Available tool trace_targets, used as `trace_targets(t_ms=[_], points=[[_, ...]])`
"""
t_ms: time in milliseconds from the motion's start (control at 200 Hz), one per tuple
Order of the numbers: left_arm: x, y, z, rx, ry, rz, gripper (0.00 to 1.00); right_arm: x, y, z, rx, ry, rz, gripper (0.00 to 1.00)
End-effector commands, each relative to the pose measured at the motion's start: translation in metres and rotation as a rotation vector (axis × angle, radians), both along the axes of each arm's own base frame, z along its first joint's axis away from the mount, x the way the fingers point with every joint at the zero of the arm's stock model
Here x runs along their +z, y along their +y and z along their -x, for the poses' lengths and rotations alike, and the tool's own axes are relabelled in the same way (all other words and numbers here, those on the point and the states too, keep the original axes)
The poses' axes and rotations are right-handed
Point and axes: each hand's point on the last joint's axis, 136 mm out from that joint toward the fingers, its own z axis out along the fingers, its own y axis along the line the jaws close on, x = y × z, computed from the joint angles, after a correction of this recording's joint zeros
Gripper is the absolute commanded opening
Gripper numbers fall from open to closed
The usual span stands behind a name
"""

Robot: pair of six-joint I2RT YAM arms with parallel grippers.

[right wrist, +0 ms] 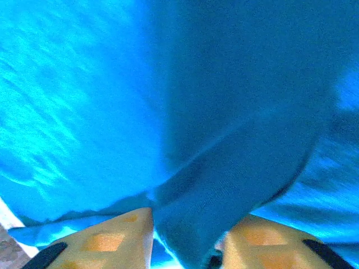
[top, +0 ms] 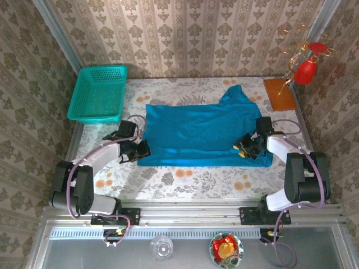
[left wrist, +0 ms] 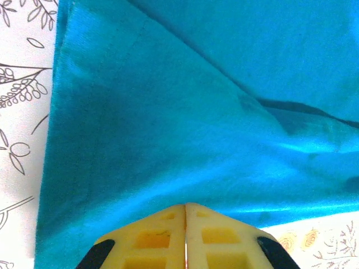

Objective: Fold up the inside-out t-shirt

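Note:
The teal-blue t-shirt [top: 196, 131] lies spread across the middle of the floral table, one sleeve sticking up toward the back right. My left gripper [top: 145, 150] is at the shirt's near-left corner. In the left wrist view its yellow jaws [left wrist: 185, 206] are pressed together, with the t-shirt [left wrist: 185, 112] lying loose beneath them. My right gripper [top: 242, 147] rests on the shirt's near-right part. In the right wrist view that gripper [right wrist: 188, 216] is open, its fingers apart with a raised fold of the t-shirt [right wrist: 84, 112] standing between them.
A teal-green mesh basket [top: 98, 92] sits at the back left corner. An orange board [top: 279, 93] lies at the back right, with a red ornament [top: 307, 70] hanging above it. Bare tablecloth [top: 190, 179] runs along the near edge.

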Motion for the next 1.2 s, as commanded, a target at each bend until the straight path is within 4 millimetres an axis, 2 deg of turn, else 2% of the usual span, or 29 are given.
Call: trace_targets(t_ms=[0,120,165,225,340,525,620,925,1195], points=[[0.013,-0.001,-0.008,0.004,-0.027,0.004,0.08,0.018,0.007,-0.032,0.026,-0.070,-0.011,0.31],[0.018,0.000,-0.010,0.011,-0.038,0.002,0.08,0.035,0.023,-0.061,0.088,-0.141,-0.051,0.31],[0.019,0.000,-0.009,0.009,-0.039,0.001,0.08,0.043,0.032,-0.065,0.141,-0.159,-0.085,0.32],[0.021,0.001,-0.009,0.004,-0.043,-0.004,0.08,0.047,0.032,-0.060,0.183,-0.146,-0.061,0.36],[0.021,0.004,-0.010,0.000,-0.046,-0.023,0.09,0.046,0.009,-0.037,0.183,-0.092,0.093,0.44],[0.019,0.004,-0.014,-0.013,-0.038,-0.034,0.09,0.034,-0.017,-0.008,0.243,-0.006,0.313,0.44],[0.019,0.003,-0.014,-0.016,-0.036,-0.034,0.09,0.025,-0.018,-0.003,0.292,0.042,0.332,0.43],[0.018,0.005,-0.013,-0.016,-0.040,-0.043,0.09,0.016,-0.002,-0.024,0.285,0.049,0.317,0.38],[0.019,0.009,-0.009,-0.016,-0.046,-0.054,0.09,0.010,-0.004,-0.032,0.296,0.077,0.366,0.31]])
